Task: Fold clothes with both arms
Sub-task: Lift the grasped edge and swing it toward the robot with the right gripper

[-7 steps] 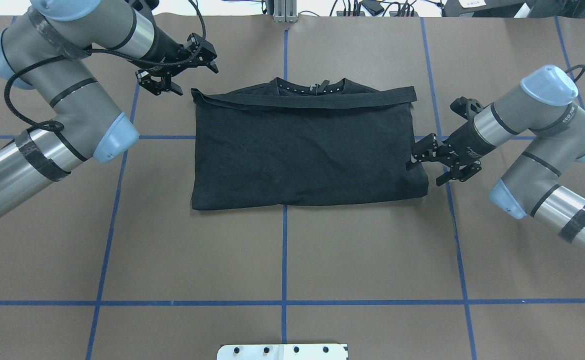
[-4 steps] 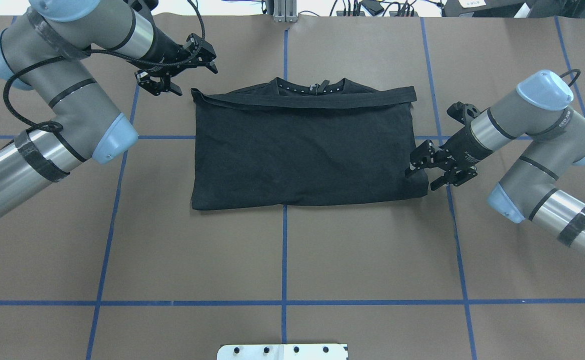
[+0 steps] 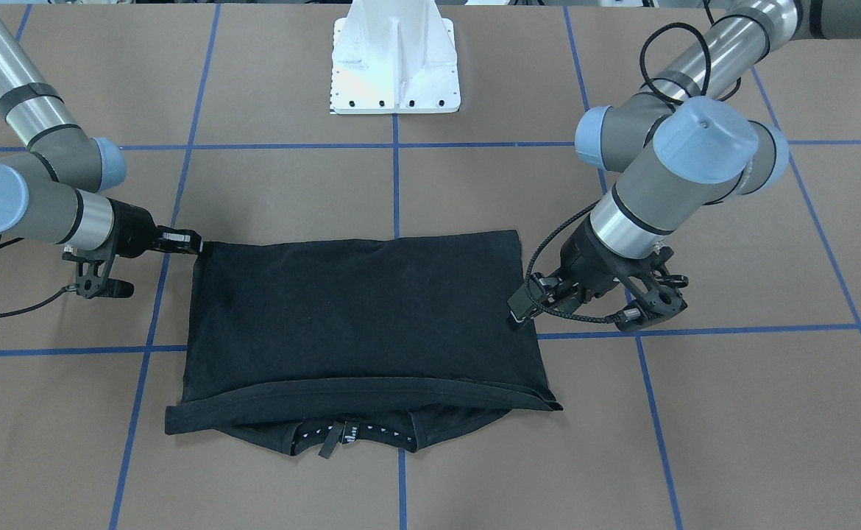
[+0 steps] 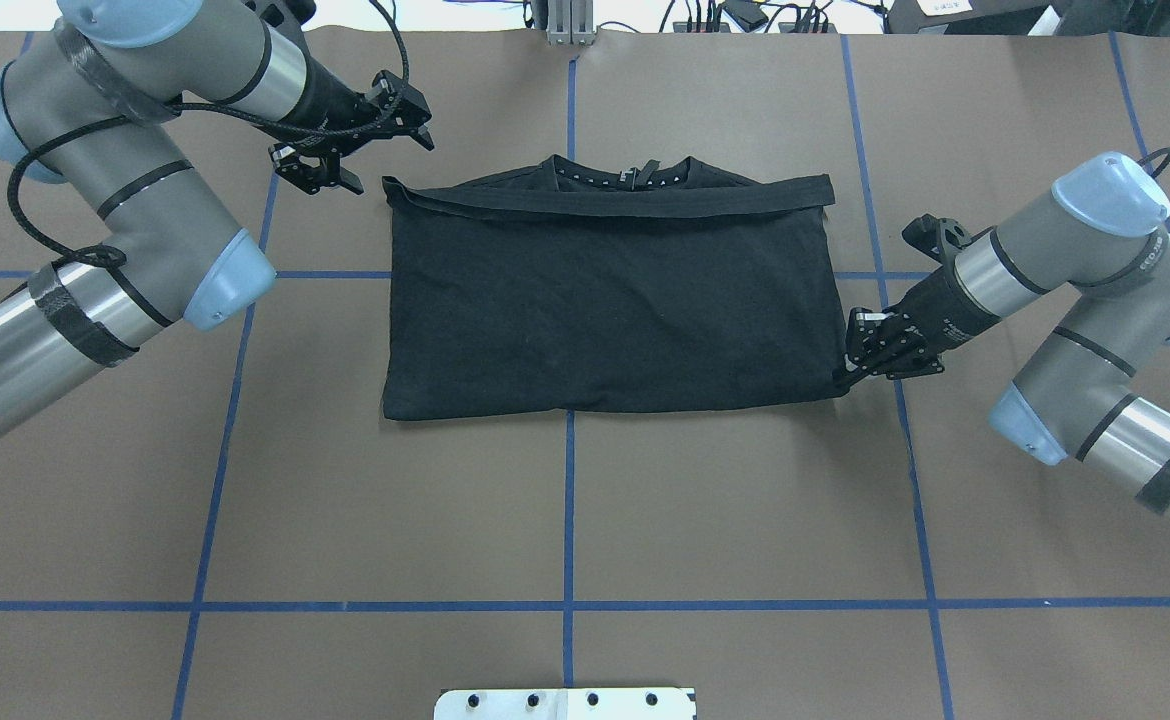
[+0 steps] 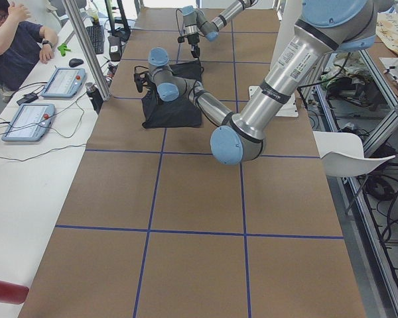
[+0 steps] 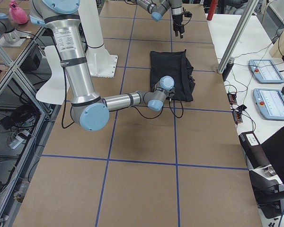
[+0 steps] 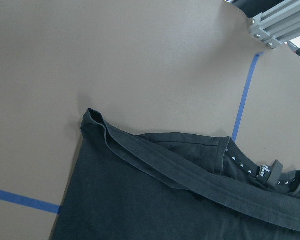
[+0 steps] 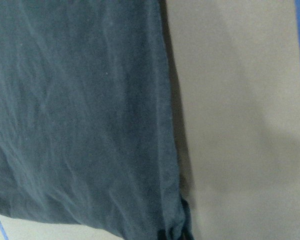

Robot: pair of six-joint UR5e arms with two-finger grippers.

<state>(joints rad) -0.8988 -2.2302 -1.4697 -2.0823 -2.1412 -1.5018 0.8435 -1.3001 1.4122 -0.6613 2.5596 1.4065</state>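
— What is at the left side of the overhead view?

— There, in the upper left of the frame, is my left gripper (image 4: 390, 160). Its two fingers are spread apart and they hold nothing. It is just beside the upper left corner of the cloth, but it does not touch it.

— And where is the cloth itself?

— The black T-shirt (image 4: 605, 300) lies flat in the middle of the frame, a little above the centre, on the brown table (image 4: 745, 520). It is folded to a wide rectangle. The collar (image 4: 635, 172) looks out at the top edge, and a folded band of cloth crosses just below it from corner to corner. One of the blue tape lines (image 4: 567, 500) runs straight under the shirt's middle.

— Now the right side?

— My right gripper (image 4: 850, 372) is at the right of the centre, low against the table. Its fingers are pressed together on the lower right corner of the T-shirt. In my right wrist view the dark cloth fills the left part, and this corner sits at the bottom edge.
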